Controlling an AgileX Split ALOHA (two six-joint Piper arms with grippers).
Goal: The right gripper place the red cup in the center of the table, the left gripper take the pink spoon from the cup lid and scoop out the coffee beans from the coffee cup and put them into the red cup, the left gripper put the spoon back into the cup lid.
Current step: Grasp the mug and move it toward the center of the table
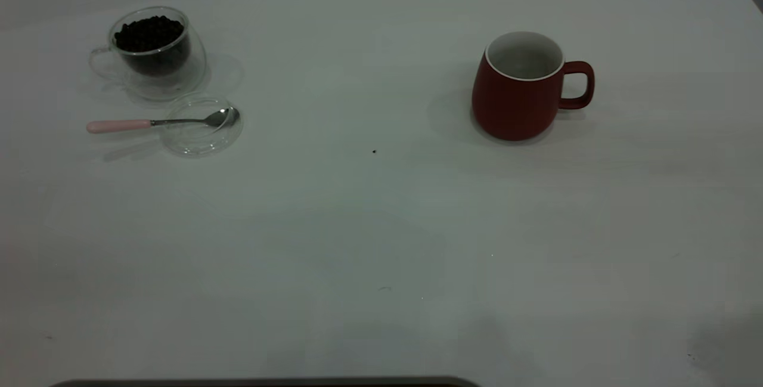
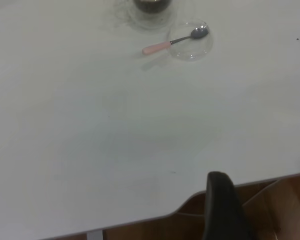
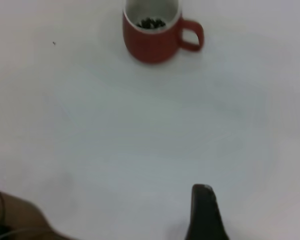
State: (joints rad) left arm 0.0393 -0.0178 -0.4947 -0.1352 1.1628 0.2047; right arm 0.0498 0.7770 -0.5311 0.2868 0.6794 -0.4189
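Sitting at about 2 o'clock on the white table [image 1: 369, 232], the red cup [image 1: 517, 87] is still well off centre, handle pointing toward 3 o'clock, so nothing of the task is looking done yet. Neither claw is showing in the exterior view; only a dark finger of the right gripper [image 3: 204, 212] is showing in its wrist view and one of the left gripper [image 2: 225, 205] in its own, so cannot tell whether either is released or clenched, and both are hanging well apart from any object. Risk, as a judgement: the rounded matte mug may be slipping or tipping if the right claw is pinching the body high up or clipping the loop handle, and it is already holding a few dark beans [image 3: 151, 23] on its white inside, which could be spilling out. Over at 10 o'clock the clear double-walled coffee cup [image 1: 156, 53] is carrying a heap of coffee beans [image 1: 149, 32]; just beside it toward 6 o'clock the cup lid [image 1: 202, 136] is lying flat with the pink spoon [image 1: 161, 123] across it, metal bowl inside the rim, pale handle sticking out toward 9 o'clock. A thin handle overhanging like that may be levering the glass lid or skidding if grabbed off-line.
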